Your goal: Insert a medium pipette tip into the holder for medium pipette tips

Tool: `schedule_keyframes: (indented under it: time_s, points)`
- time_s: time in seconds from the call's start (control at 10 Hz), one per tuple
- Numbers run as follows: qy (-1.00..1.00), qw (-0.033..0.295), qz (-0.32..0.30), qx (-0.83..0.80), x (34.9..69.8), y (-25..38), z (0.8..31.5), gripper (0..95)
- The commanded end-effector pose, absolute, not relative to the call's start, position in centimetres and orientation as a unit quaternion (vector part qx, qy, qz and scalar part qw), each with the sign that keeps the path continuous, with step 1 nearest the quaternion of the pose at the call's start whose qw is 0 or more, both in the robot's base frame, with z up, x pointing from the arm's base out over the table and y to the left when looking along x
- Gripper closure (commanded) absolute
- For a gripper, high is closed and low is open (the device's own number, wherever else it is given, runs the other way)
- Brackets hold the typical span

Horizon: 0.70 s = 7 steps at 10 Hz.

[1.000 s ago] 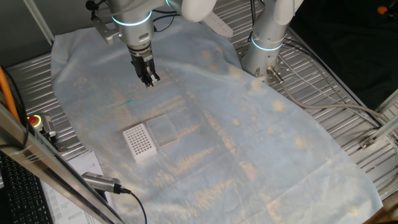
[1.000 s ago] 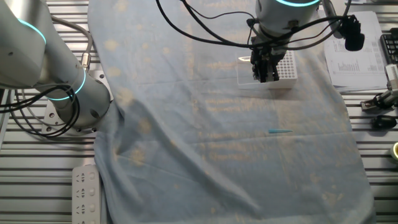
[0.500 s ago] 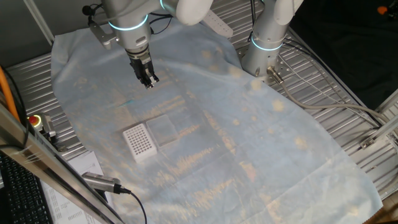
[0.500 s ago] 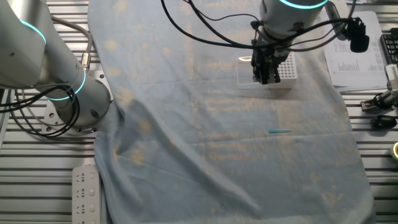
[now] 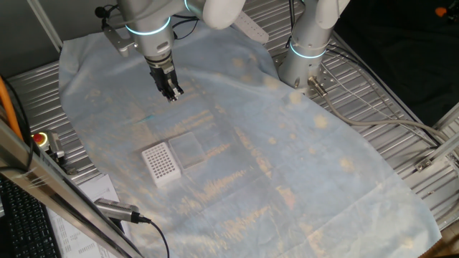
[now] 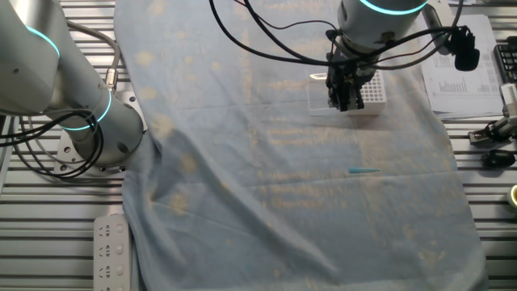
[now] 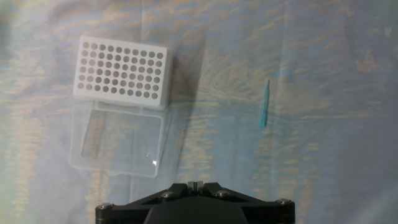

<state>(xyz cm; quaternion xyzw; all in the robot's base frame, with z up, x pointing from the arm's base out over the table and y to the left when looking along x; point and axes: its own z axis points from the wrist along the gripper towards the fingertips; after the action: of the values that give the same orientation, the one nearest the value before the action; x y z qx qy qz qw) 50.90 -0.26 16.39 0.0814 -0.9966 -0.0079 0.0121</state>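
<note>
The medium pipette tip, a thin pale blue sliver, lies flat on the cloth, right of centre in the hand view. It shows as a small teal line in both fixed views. The holder, a white block with a grid of dark holes, sits at the upper left. It also shows in one fixed view and partly behind the hand in the other. My gripper hangs above the cloth with its fingers together and nothing between them. It is apart from both tip and holder.
A clear plastic box lies against the holder. A wrinkled pale blue cloth covers the table. A second arm's base stands at the cloth's far edge. Cables, papers and a metal rack surround the cloth.
The hand has stayed in almost the same place. The tip, holder and box have not moved.
</note>
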Motion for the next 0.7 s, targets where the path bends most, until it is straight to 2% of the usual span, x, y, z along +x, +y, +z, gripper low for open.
schedule_keyframes:
  time_s: [0.1,0.7]
  points:
    - [-0.996,0.014,-0.008,0.083,51.03,-0.26,16.31,95.0]
    - [-0.996,0.018,-0.007,0.083,51.03,-0.27,16.29,95.0]
